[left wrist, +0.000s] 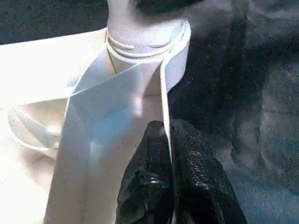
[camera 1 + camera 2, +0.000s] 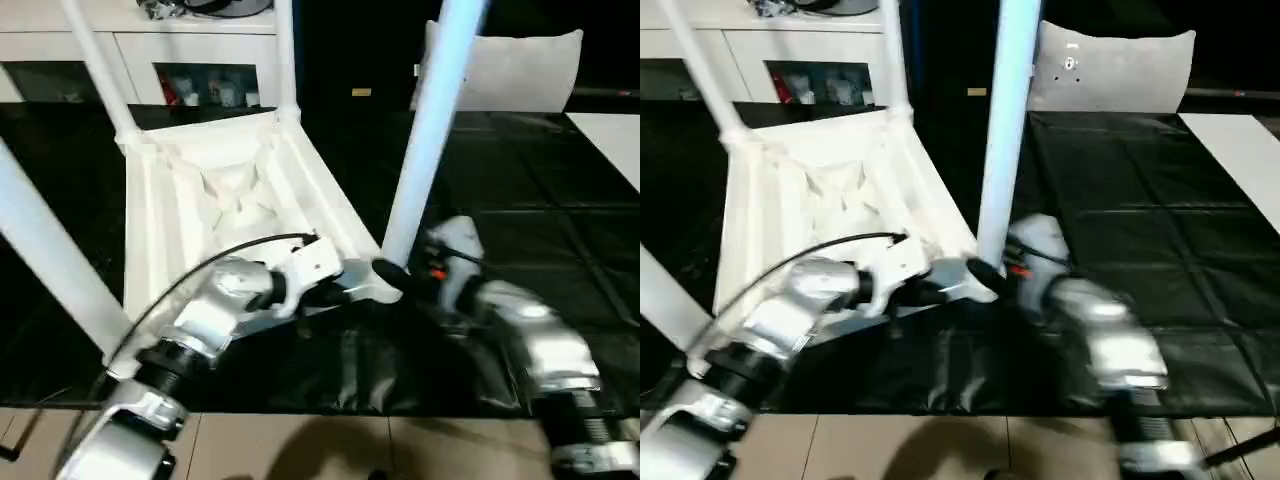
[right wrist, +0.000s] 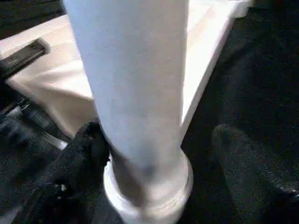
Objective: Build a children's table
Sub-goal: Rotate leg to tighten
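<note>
The children's table (image 2: 215, 190) lay upside down on the black mat (image 2: 520, 220), legs up. The left gripper (image 1: 169, 154) was clenched on its near rim beside a corner socket. The right gripper (image 3: 154, 154) stood released around the near-right leg (image 2: 425, 140), one finger (image 3: 81, 154) touching its base.

Upturned children's table (image 2: 215, 190) on mat (image 2: 520, 200), cabinet (image 2: 130, 50) behind

A long round tapered white plastic leg (image 3: 133, 88) stands upright in the round white corner socket (image 3: 149, 191) of the overturned white plastic tabletop (image 3: 205, 51). The right hand (image 3: 159, 154) straddles the leg just above the socket: one black finger (image 3: 77, 161) touches its side, the other black finger (image 3: 247, 158) stands apart. Dark sheeting (image 3: 261, 70) lies beneath.
</note>
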Controlling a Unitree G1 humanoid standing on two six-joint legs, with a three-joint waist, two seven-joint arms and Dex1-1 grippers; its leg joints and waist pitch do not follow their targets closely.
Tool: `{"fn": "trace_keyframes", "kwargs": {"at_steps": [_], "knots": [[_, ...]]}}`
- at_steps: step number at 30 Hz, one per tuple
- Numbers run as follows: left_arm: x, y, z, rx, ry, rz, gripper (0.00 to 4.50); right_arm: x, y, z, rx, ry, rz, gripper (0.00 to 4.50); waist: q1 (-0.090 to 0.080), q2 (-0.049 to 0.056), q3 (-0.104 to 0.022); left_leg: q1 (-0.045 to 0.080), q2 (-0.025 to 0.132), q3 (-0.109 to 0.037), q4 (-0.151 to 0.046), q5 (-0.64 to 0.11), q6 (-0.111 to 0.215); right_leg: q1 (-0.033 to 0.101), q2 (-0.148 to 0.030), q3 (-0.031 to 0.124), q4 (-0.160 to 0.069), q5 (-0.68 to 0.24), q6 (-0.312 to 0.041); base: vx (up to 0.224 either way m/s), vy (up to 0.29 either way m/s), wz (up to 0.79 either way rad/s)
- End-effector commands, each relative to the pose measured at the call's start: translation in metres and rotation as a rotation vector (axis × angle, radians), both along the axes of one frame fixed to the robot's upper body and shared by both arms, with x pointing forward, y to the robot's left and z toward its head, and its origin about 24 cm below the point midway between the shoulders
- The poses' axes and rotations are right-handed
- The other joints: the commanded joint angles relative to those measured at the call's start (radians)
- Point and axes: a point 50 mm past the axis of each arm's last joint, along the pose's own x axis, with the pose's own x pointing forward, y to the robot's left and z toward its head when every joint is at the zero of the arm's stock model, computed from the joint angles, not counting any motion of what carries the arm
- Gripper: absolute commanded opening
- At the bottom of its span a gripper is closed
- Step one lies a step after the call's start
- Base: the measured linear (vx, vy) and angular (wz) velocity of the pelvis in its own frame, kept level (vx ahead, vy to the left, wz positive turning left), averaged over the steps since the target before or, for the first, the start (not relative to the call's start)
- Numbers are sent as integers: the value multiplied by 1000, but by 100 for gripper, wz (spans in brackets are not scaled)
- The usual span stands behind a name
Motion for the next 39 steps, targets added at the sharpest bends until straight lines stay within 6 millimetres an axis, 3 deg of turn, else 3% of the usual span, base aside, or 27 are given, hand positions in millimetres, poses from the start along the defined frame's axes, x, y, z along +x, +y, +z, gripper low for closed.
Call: {"fn": "trace_keyframes", "kwargs": {"at_steps": [1, 4, 5, 11, 15, 19, 26, 28, 29, 34, 39], "knots": [[-4, 3, -4, 67, 19, -111, 0, 0, -9, 9, -9, -28, 67, 399, 4, -10, -61, -23, 1, 23, -65, -121, 97, 85, -32, 42, -63, -302, -166, 0, 0, 0], [-7, 10, -3, 103, 21, -198, 0, 0, -16, 13, -51, -33, 141, 412, 4, -15, -60, -21, 3, 23, -66, -139, 96, 82, -32, 42, -67, -328, -158, 0, 0, 0], [-9, 12, -2, 113, 27, -242, 0, -1, -19, 14, -74, -34, 181, 432, 4, -12, -60, -20, 5, 23, -67, -140, 94, 81, -32, 43, -65, -327, -161, 0, 0, 0], [-17, 18, 0, 159, 74, -428, 0, -11, -19, 19, -63, 12, 424, 445, 20, -15, -63, -15, 12, 25, -64, -114, 111, 79, -33, 45, -52, -267, -201, 0, 0, 0], [-22, 15, 3, 156, 95, -504, 0, -17, -15, 17, -50, 73, 529, 410, 43, -17, -67, -16, 16, 27, -60, -61, 125, 80, -34, 46, -37, -194, -232, 0, 0, 0], [-26, 14, 3, 169, 109, -576, 0, -19, -10, 15, -8, 115, 606, 378, 51, -23, -65, -17, 15, 29, -62, -69, 118, 80, -36, 46, -40, -224, -221, 0, 0, 0], [-26, 13, 4, 161, 104, -591, 0, -21, 1, 14, 42, 139, 675, 329, 53, -29, -63, -17, 15, 27, -66, -99, 80, 77, -39, 46, -48, -310, -175, 0, 0, 0], [-27, 13, 4, 158, 105, -592, 0, -21, 6, 13, 66, 146, 687, 298, 52, -29, -63, -16, 16, 27, -67, -102, 73, 77, -38, 46, -48, -304, -176, 0, 0, 0], [-27, 13, 4, 158, 107, -592, 0, -21, 9, 12, 73, 151, 693, 298, 53, -24, -62, -16, 16, 26, -67, -104, 70, 77, -38, 46, -48, -300, -177, 0, 0, 0], [-28, 17, 1, 163, 114, -578, 0, -25, 14, 6, 102, 178, 709, 245, 54, -26, -66, -16, 17, 25, -67, -96, 61, 80, -37, 46, -42, -253, -192, 0, 0, 0], [-29, 18, -1, 148, 126, -541, 0, -32, 17, 5, 151, 194, 701, 223, 56, -19, -65, -15, 17, 25, -67, -99, 55, 81, -36, 47, -41, -227, -202, 0, 0, 0]]}}
